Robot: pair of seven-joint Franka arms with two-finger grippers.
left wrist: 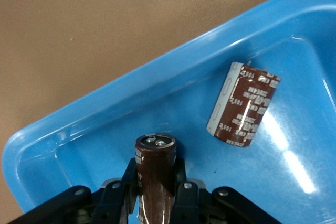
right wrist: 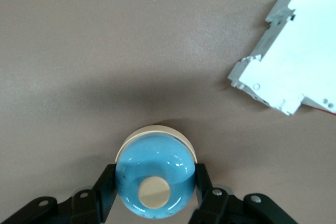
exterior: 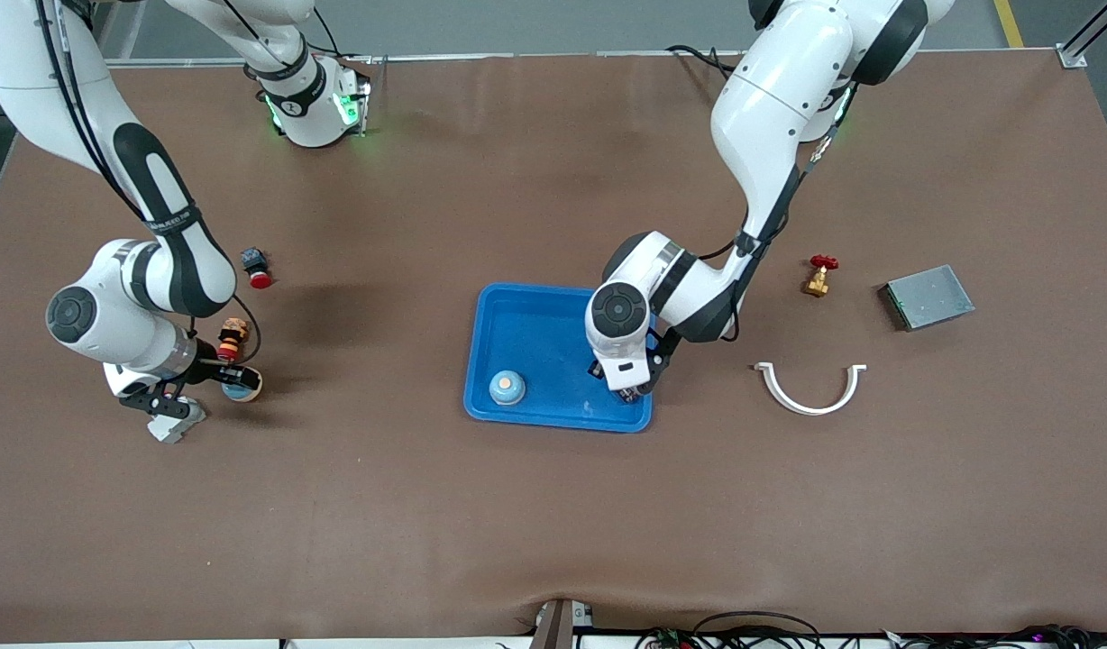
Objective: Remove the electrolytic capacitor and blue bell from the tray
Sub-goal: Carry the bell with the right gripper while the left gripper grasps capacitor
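A blue tray (exterior: 535, 333) sits mid-table with a blue bell (exterior: 507, 388) in it. My left gripper (exterior: 633, 386) is low in the tray's corner toward the left arm's end. It is shut on a brown capacitor (left wrist: 155, 156), held upright between the fingers (left wrist: 181, 174). A second brown capacitor (left wrist: 243, 106) lies on its side on the tray floor (left wrist: 105, 129). My right gripper (exterior: 233, 380) is at the right arm's end of the table. It is shut on another blue bell (right wrist: 152, 161) with a cream base, held up off the table surface.
A white circuit breaker (right wrist: 289, 72) lies beside the right gripper (exterior: 175, 422). Nearby are a red push-button (exterior: 257, 268) and a small orange part (exterior: 232, 338). Toward the left arm's end lie a white half-ring (exterior: 810, 389), a brass valve (exterior: 819, 275) and a grey metal box (exterior: 928, 297).
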